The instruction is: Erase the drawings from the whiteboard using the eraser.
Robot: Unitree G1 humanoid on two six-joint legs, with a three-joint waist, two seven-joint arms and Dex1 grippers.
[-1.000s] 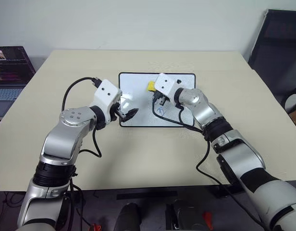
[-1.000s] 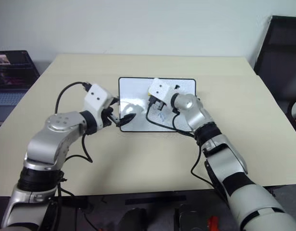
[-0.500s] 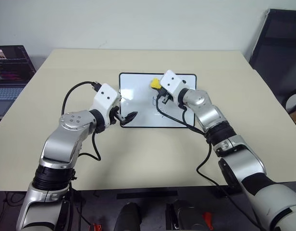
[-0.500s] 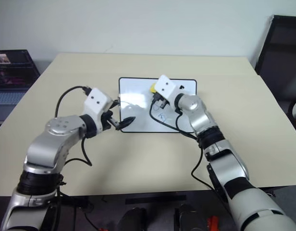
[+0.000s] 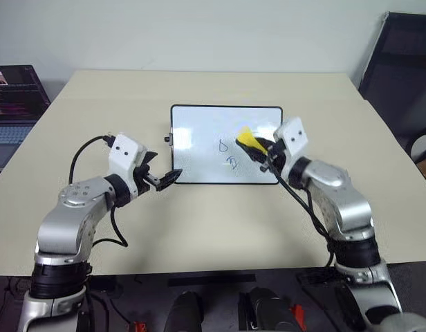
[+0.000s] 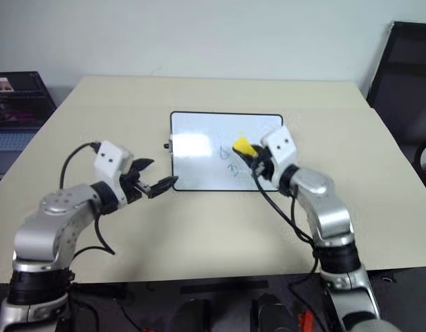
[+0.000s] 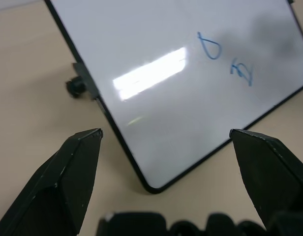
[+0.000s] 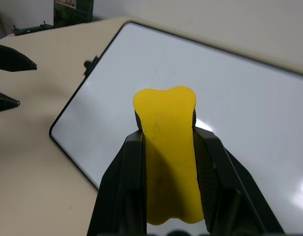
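The whiteboard (image 5: 199, 155) lies flat at the middle of the table. Two small blue drawings (image 5: 223, 146) (image 7: 210, 46) sit right of its centre, the second one (image 5: 233, 162) (image 7: 241, 73) nearer the front edge. My right gripper (image 5: 256, 146) hovers over the board's right part, just right of the drawings, shut on the yellow eraser (image 5: 246, 140) (image 8: 168, 162), which sticks out beyond the fingertips. My left gripper (image 5: 164, 178) (image 7: 164, 133) stands open and holds nothing. It is just off the board's near left corner, pointing at it.
A laptop (image 5: 12, 104) sits off the table's left side. A dark chair (image 5: 400, 62) stands at the right. A small black knob (image 7: 75, 87) juts from the board's left edge. Bare tabletop surrounds the board.
My right gripper has pulled back and to the right with the eraser, rolling as it went, and the drawings are uncovered. My left gripper has drawn back off the board's near left corner.
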